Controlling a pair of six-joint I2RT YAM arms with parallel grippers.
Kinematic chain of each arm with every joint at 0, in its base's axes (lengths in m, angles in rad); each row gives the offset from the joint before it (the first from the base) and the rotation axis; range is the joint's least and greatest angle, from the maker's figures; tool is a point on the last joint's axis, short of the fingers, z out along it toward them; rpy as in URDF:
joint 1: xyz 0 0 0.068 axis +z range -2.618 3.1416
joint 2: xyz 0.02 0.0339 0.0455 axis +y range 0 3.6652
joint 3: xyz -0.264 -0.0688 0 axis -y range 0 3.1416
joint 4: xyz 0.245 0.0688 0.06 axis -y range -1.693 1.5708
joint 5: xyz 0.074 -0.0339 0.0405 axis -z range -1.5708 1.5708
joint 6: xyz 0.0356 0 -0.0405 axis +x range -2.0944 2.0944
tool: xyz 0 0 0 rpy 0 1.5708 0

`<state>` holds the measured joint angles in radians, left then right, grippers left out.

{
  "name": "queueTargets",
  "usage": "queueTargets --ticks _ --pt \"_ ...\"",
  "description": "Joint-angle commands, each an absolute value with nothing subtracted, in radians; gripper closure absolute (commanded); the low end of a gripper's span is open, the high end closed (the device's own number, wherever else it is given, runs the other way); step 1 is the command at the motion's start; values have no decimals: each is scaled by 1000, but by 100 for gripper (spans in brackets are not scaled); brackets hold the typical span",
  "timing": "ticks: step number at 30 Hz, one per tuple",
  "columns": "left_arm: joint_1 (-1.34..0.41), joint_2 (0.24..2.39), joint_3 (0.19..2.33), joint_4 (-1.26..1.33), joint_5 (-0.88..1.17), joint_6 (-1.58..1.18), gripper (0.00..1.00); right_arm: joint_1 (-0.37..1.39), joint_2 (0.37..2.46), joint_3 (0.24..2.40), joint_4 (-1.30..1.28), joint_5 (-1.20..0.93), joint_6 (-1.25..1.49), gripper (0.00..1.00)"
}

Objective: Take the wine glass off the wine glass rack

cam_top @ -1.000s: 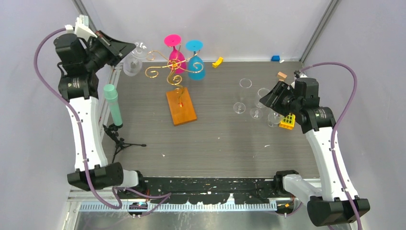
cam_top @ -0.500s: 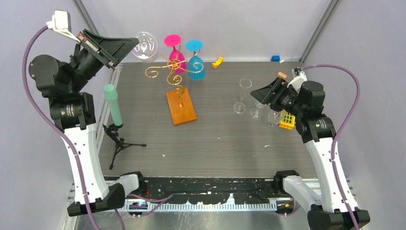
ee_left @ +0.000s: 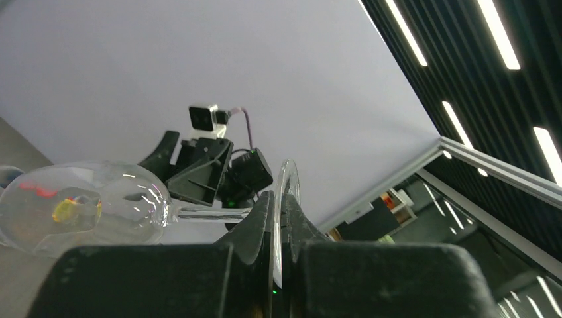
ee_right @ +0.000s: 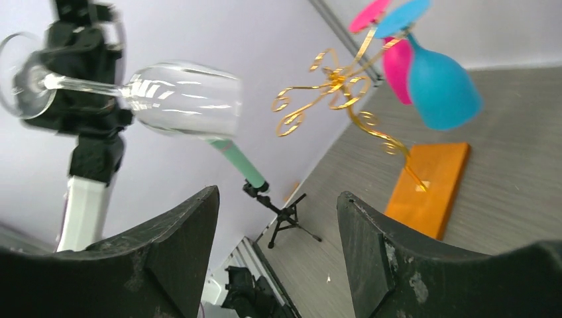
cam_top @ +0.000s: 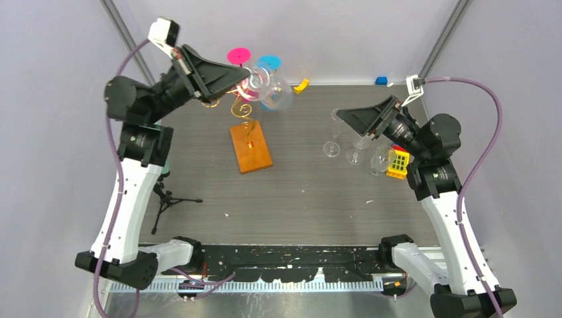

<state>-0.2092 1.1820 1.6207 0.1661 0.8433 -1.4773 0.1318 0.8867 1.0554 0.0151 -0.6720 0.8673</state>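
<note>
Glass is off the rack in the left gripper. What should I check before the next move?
1. Grip: left gripper shut on the foot of the clear glass: ok.
2. Clearance: clear glass apart from the rack: ok.
3. Clear glass upright: not ok, it lies sideways.
4. Jaws of the right gripper open: ok.
5. Both pink glass and blue glass hanging on the rack: ok.
6. Grip firmness: cannot tell.

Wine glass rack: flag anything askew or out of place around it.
One thing: the clear wine glass lies sideways in midair near the wine glass rack, stem level, pinched by its foot in the shut jaws of the left gripper. The pink glass and blue glass hang upside down on the rack, as expected.
</note>
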Motion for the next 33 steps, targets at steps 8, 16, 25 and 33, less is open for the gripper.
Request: queueTargets --ticks 8,16,25,33 --pt "-597 1220 1511 251 637 -1451 100 281 747 1039 260 -794 632 29" --pt "-660 1226 1448 227 572 -1457 100 295 774 1090 144 -871 532 31" --pt "-693 1205 1390 181 505 -1465 100 325 867 1155 68 -925 467 33" --pt "-698 1185 1351 175 483 -1491 100 402 940 1195 25 -917 395 33"
